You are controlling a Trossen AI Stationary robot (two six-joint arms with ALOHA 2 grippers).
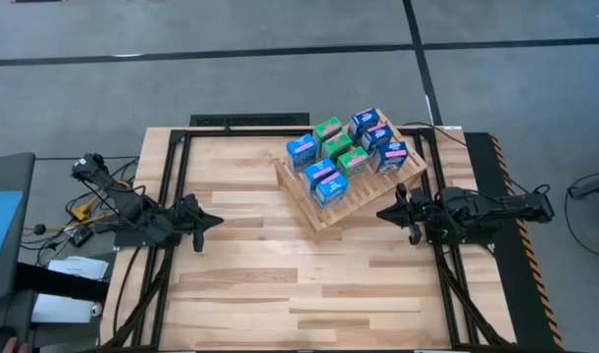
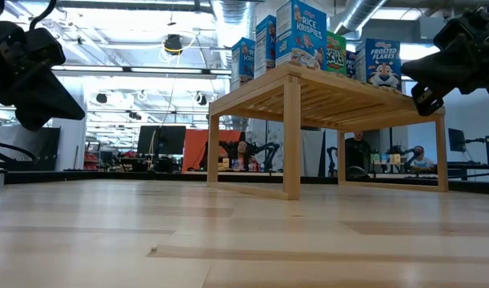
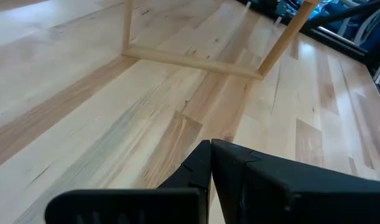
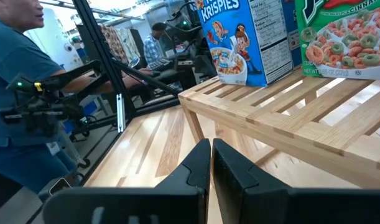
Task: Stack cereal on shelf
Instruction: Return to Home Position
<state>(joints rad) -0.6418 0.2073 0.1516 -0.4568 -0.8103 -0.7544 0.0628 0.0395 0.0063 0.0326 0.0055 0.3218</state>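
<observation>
Light-wood shelf [image 1: 350,204] sits right of centre on the plank table [image 1: 240,284] from above, cereal boxes [image 1: 340,155] lined up on it. Low view: boxes upright on top. Left gripper [image 3: 210,146] pinched closed over bare planks; right gripper [image 4: 211,144] closed too, beside the shelf edge, person [image 4: 15,93] beyond

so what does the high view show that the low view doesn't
only the high view: the whole table from above, the cereal boxes in blue and green rows on the shelf, the left claw and right claw at opposite sides.
only the low view: the shelf's legs and underside, box fronts reading rice krispies and frosted flakes, people in the room behind.
both: the shelf, the boxes on it, both arms clear of it.
</observation>
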